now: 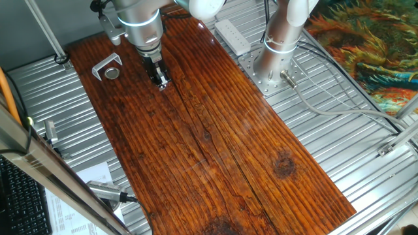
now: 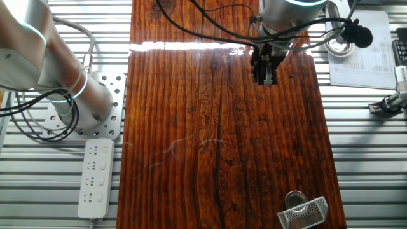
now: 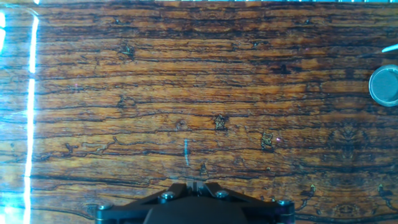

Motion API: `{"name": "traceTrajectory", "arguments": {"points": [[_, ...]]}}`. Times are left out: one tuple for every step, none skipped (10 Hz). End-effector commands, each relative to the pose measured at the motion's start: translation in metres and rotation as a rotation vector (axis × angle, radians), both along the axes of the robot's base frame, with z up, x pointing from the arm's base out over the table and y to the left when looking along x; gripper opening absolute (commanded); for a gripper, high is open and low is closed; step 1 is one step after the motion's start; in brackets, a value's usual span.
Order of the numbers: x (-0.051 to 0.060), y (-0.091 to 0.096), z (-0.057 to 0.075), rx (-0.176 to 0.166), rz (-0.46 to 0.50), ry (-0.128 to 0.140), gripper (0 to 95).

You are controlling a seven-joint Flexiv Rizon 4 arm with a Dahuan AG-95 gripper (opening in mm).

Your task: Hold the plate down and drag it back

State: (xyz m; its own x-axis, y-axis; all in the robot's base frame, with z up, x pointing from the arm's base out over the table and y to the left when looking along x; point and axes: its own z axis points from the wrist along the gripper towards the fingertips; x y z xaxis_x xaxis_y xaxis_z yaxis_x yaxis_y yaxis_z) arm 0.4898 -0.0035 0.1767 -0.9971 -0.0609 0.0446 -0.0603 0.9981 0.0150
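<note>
Claw (image 1: 160, 81) hanging over the far part of the desk (image 1: 215, 150), fingers pressed together into a single tip and gripping nothing, going by the hand view, where the two halves are meeting in one point at the bottom edge. Hovering well above bare wood, not touching it.

Plate (image 1: 112, 73) lying flat, well off to one side of the claw, tucked in the mouth of the bracket (image 1: 104, 65), apparently touching or nearly touching its inner walls. Showing in the other fixed view as a small disc (image 2: 294, 200) right against the mesh-sided bracket (image 2: 304, 213) near the desk's corner, and in the hand view as a pale round shape (image 3: 385, 85) at the right edge, partly cut off.

Task seemingly not yet begun: nothing pressing on the plate.

Risks from here, as a judgement:
- Landing off-centre on so small a disc, tipping it or flicking it away across the glossy wood.
- Pressing too lightly, letting the tip slide over the metal while the plate is staying put.
- Catching the bracket on the approach or during the drag, pulling it along or jamming the plate against it.
- Glare on the varnish hiding the plate's exact edge.
</note>
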Motion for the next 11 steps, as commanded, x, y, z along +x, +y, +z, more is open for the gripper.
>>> {"name": "traceTrajectory", "arguments": {"points": [[0.0000,0.0001,0.0000,0.000,0.004,0.000,0.0],[-0.0007,0.0000,-0.0004,0.000,0.006,0.000,0.0],[-0.0013,0.0000,-0.0008,0.000,0.006,0.000,0.0],[-0.0016,-0.0001,-0.0010,0.000,0.005,0.000,0.0],[-0.0019,-0.0002,-0.0012,0.000,0.005,0.001,0.0],[-0.0025,-0.0003,-0.0017,0.000,0.005,0.000,0.0],[-0.0030,-0.0004,-0.0021,0.000,0.004,0.000,0.0],[-0.0037,-0.0006,-0.0028,0.000,0.003,0.000,0.0],[-0.0042,-0.0007,-0.0032,0.000,0.003,0.000,0.0],[-0.0044,-0.0008,-0.0034,0.000,0.002,-0.001,0.0],[-0.0042,-0.0010,-0.0037,-0.001,0.004,-0.001,0.0]]}}
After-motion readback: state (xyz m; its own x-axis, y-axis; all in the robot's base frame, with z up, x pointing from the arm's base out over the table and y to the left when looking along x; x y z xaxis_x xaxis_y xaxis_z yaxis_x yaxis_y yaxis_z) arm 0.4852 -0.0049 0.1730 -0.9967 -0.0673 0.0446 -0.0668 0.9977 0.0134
